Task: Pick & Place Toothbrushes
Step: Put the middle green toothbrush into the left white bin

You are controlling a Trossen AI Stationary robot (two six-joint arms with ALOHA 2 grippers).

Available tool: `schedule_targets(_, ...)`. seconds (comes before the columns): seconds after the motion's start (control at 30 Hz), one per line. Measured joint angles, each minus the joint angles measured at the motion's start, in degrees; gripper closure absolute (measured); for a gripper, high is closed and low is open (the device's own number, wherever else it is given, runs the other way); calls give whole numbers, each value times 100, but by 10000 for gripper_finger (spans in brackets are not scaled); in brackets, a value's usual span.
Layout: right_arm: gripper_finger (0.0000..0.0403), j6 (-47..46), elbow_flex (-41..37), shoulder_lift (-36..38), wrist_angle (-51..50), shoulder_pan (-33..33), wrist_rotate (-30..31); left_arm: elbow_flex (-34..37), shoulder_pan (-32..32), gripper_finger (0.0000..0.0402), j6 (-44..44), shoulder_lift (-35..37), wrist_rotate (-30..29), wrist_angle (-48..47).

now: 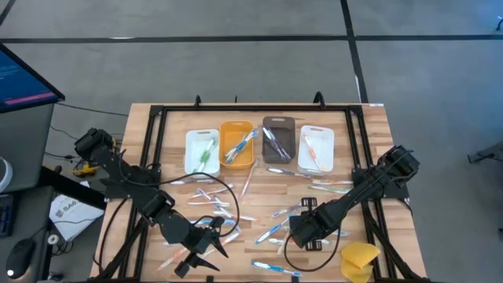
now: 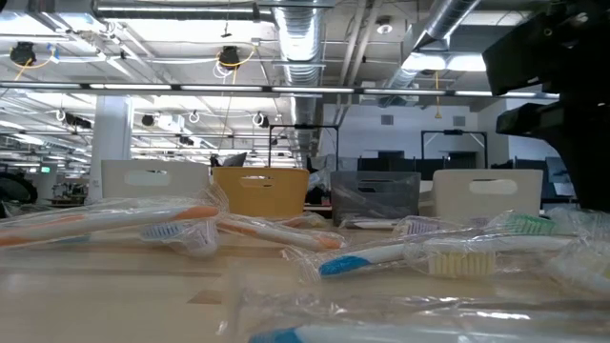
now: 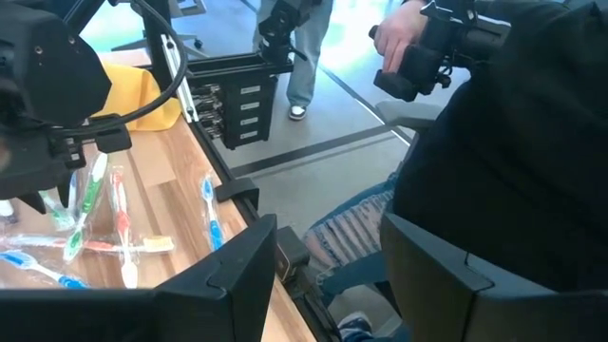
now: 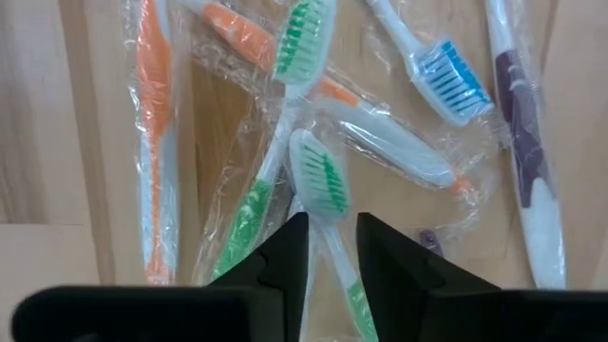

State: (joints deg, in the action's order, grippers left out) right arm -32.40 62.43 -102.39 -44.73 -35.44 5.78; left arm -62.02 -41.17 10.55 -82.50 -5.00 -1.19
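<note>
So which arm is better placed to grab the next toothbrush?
Right. The right gripper hangs with jaws straddling a green-bristled toothbrush, ready to close. The left gripper is near the table's front edge, its camera facing off the table.

You've got four bins along the bench's (image 1: 157, 149) far edge: white bin (image 1: 202, 151), orange bin (image 1: 236, 145), grey bin (image 1: 278, 140), second white bin (image 1: 317, 148). Yellow sponge (image 1: 359, 260) at near right corner. Monitor (image 1: 23, 79) off the left side.

Thin plastic toothbrushes in clear wrappers (image 1: 211, 197), white, blue, green, orange handles, lie flat, scattered across the table's near half; a few lie in the far bins.
</note>
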Motion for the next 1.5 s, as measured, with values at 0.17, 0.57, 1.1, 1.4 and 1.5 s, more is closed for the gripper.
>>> schedule_targets(0.17,345,6,0,0,0,-2,0,0,0,220,0,0,1,-2)
schedule_targets(0.57,401,305,0,0,-33,35,-13,0,0,220,0,0,5,-13)
schedule_targets(1.1,403,191,357,2,-741,34,-4,0,0,220,503,0,27,20)
schedule_targets(1.4,403,192,1425,2,-1585,-3,26,0,33,220,490,0,20,13)
schedule_targets(1.5,403,192,1758,2,-1826,-91,108,0,33,220,485,0,20,11)
